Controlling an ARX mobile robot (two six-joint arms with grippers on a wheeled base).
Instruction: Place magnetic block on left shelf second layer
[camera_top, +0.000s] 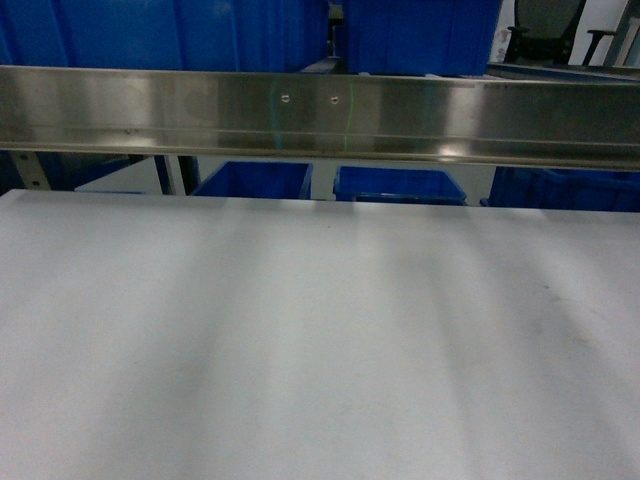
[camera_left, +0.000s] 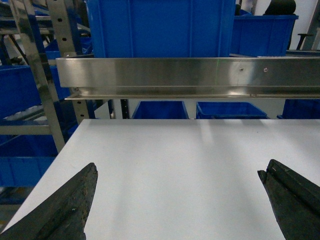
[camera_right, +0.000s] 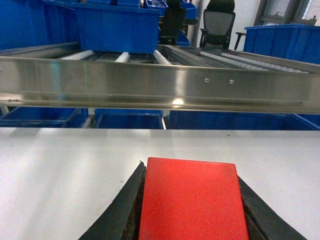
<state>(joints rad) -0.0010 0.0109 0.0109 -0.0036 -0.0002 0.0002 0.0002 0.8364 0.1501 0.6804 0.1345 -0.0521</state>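
Between the two dark fingers of the right gripper (camera_right: 192, 210), seen from the right wrist camera, sits the bright red magnetic block (camera_right: 192, 200). The fingers press against its left and right sides, clamped on it. Its lower part runs off the bottom edge of that view, so its full shape is cut off. It is held above the flat white tabletop (camera_right: 60, 165); whether it touches the surface cannot be told.

Ahead of it runs a long shiny stainless-steel rail (camera_right: 150, 82), the front edge of a rack level with white rollers (camera_right: 122, 56) behind it. A deep blue plastic crate (camera_right: 117, 27) stands on those rollers, to the left. More blue crates (camera_right: 127, 120) show below the rail, mostly hidden by it.

From the left wrist camera, the left gripper (camera_left: 180, 200) has its two black fingers spread wide apart with nothing between them, only their tips in frame. Steel rack posts (camera_left: 37, 75) rise at the left.

From the head camera neither gripper nor block appears; only tabletop, rail and crate parts show.
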